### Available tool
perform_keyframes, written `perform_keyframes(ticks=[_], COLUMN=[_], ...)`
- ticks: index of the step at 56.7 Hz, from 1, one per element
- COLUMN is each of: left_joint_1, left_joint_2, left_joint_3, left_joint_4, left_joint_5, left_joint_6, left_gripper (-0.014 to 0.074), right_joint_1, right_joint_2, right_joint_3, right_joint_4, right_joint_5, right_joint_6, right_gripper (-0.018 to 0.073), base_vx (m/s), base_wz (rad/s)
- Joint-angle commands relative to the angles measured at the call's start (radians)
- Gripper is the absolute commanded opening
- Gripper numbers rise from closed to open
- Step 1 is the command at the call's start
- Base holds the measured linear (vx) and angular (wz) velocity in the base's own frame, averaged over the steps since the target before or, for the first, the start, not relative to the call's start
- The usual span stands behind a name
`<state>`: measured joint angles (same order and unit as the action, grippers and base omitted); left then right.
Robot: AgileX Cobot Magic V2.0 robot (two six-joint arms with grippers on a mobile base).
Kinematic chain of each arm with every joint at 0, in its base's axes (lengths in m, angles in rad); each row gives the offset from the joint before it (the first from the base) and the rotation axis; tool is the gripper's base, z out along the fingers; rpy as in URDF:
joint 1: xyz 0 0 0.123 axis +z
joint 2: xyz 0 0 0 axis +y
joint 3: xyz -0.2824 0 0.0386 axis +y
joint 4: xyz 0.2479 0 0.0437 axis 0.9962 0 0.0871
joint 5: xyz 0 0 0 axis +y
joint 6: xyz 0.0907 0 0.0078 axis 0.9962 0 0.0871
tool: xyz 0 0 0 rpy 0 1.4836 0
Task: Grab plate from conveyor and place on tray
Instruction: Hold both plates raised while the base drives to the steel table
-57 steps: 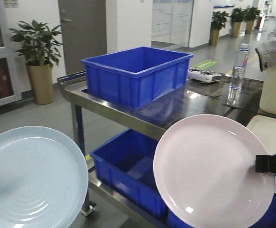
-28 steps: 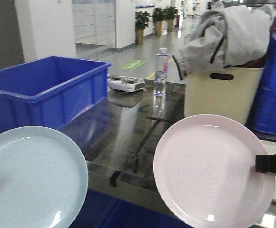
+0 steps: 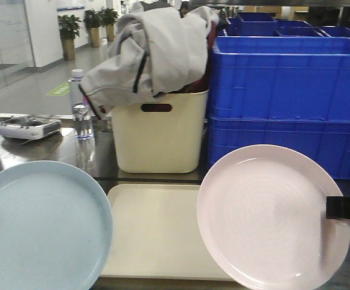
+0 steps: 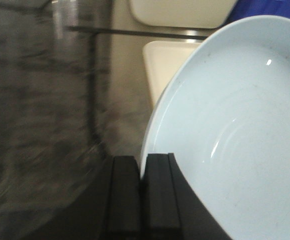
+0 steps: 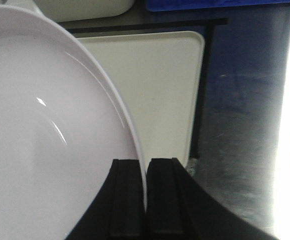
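At 9 o'clock in your front view a white device [image 3: 27, 128] lies on the shiny worktop [image 3: 36, 151], and just right of it stands a clear water bottle [image 3: 81, 112], upright with its cap on. Down at 7 o'clock the pale blue plate [image 3: 42, 226] fills the corner, its face turned toward the camera. Your left hand [image 4: 141, 167] has it: in the left wrist view the two black fingers are pinched on the plate's rim, one on each side, with the plate spreading away toward 2 o'clock. At 6 o'clock, between the two plates, the cream tray [image 3: 154, 232] lies flat on the worktop with nothing resting in the part you can see. Both plates overlap its side edges in this view. Right behind the tray, near the centre, stands a tall cream bin [image 3: 160, 136] with a handle slot, and a grey jacket [image 3: 154, 51] is heaped over its top. At 4 o'clock the pink plate [image 3: 271, 214] also faces the camera, and your right hand [image 5: 145, 167] is clamped on its rim; the right wrist view shows the tray beyond the plate's edge toward 1 o'clock. At 2 o'clock, stacked blue crates [image 3: 289, 103] stand just beside the bin.
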<state>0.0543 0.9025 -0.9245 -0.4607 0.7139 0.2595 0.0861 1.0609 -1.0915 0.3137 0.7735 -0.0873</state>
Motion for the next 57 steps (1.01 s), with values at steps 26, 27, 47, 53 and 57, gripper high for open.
perform_keyframes(ticks=[26,27,47,53,57], left_joint_1=[-0.004,-0.004,-0.004,-0.004,-0.004], left_joint_2=[-0.011,-0.011,-0.011,-0.011,-0.011], left_joint_3=[-0.03,-0.03,-0.03,-0.03,-0.03], left_joint_4=[-0.033,-0.033,-0.033,-0.033,-0.033], left_joint_5=[-0.072,-0.072,-0.072,-0.072,-0.072], left_joint_6=[-0.008,-0.008,-0.008,-0.008,-0.008], left_gripper=[-0.0006,-0.0006,-0.0006,-0.0006,-0.0006], right_joint_1=[-0.004,-0.004,-0.004,-0.004,-0.004], right_joint_2=[-0.018,-0.018,-0.018,-0.018,-0.018], right_joint_3=[-0.028,-0.028,-0.028,-0.028,-0.028], right_joint_4=[0.019,0.019,0.019,0.019,0.019], right_joint_5=[-0.074,-0.074,-0.074,-0.074,-0.074], right_joint_6=[-0.006,-0.006,-0.006,-0.006,-0.006], right_gripper=[-0.0009,-0.0009,-0.0009,-0.0009,-0.0009], base_vx=[0.21,0.17,0.1,0.02,0.01], base_wz=[-0.2,0.02,0.03,0.0,0.0])
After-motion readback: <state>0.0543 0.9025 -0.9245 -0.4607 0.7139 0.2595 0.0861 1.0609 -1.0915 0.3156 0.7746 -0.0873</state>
